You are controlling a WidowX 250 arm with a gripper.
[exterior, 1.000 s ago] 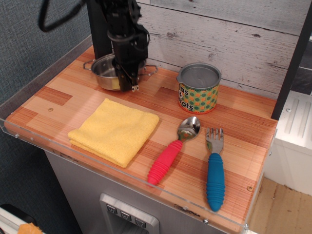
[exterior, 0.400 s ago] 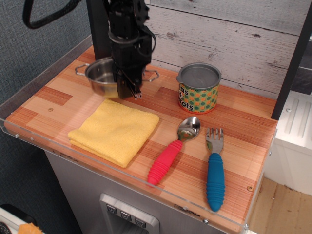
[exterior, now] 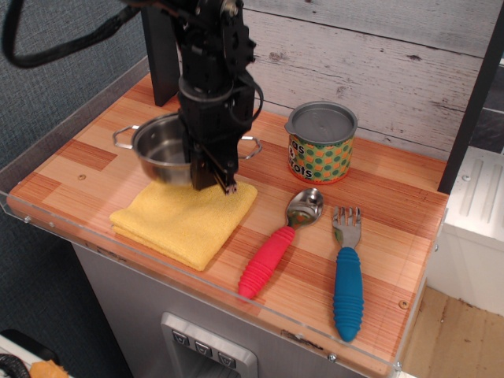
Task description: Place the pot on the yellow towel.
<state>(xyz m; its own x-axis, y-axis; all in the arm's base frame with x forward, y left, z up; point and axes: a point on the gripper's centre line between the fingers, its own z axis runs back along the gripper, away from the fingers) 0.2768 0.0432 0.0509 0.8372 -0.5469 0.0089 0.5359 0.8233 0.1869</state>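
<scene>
The pot (exterior: 161,150) is a small shiny steel pot with two wire loop handles. It hangs a little above the back part of the yellow towel (exterior: 183,217), which lies folded on the wooden counter. My black gripper (exterior: 213,175) is shut on the pot's right rim and holds it up. The gripper body hides the pot's right side.
A green-and-orange dotted can (exterior: 320,143) with a grey lid stands to the right at the back. A spoon with a red handle (exterior: 276,246) and a fork with a blue handle (exterior: 346,279) lie at the front right. A clear rail edges the counter (exterior: 87,157).
The gripper has carried the pot from the back of the counter forward and slightly left, so it now hangs over the towel's back edge.
</scene>
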